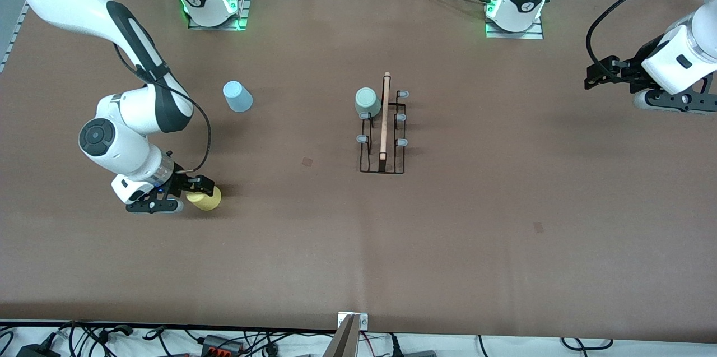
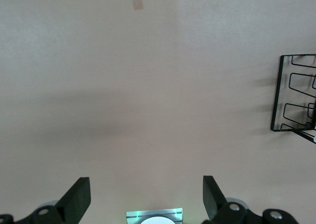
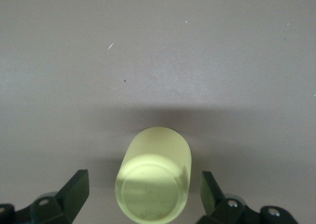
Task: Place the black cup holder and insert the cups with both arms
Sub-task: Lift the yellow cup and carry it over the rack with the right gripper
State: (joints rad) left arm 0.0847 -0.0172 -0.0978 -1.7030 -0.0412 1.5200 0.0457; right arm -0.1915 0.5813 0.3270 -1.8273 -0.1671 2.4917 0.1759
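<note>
A: What is the right gripper (image 3: 143, 194) doing?

B: It is low over the brown table (image 1: 504, 222), toward the right arm's end, with the yellow cup (image 1: 205, 198) between its fingers (image 3: 74, 192). In the right wrist view the jaws stand wide, one finger on each side of the cup with a gap on both sides, so nothing is clamped. The cup stands upside down on the table, its flat base facing up.

A: And the left gripper (image 2: 143, 197)?

B: Up in the air over the left arm's end of the table, well apart from everything. Its jaws are spread wide too, and empty; the left wrist view shows just tabletop and a metal mounting plate between the fingers (image 2: 76, 197), with a corner of the rack at the edge. That arm waits.

A: Where is the black cup holder (image 1: 382, 133)?

B: Near the middle of the table, upright, its wooden rod handle (image 1: 385, 116) running along the top. The pale green cup (image 1: 368, 102) sits upside down on one of its pegs, at the end farther from the front camera, on the side toward the right arm.

A: The third cup?

B: The light blue cup (image 1: 237, 96) stands upside down on the table, farther from the front camera than the yellow one.
</note>
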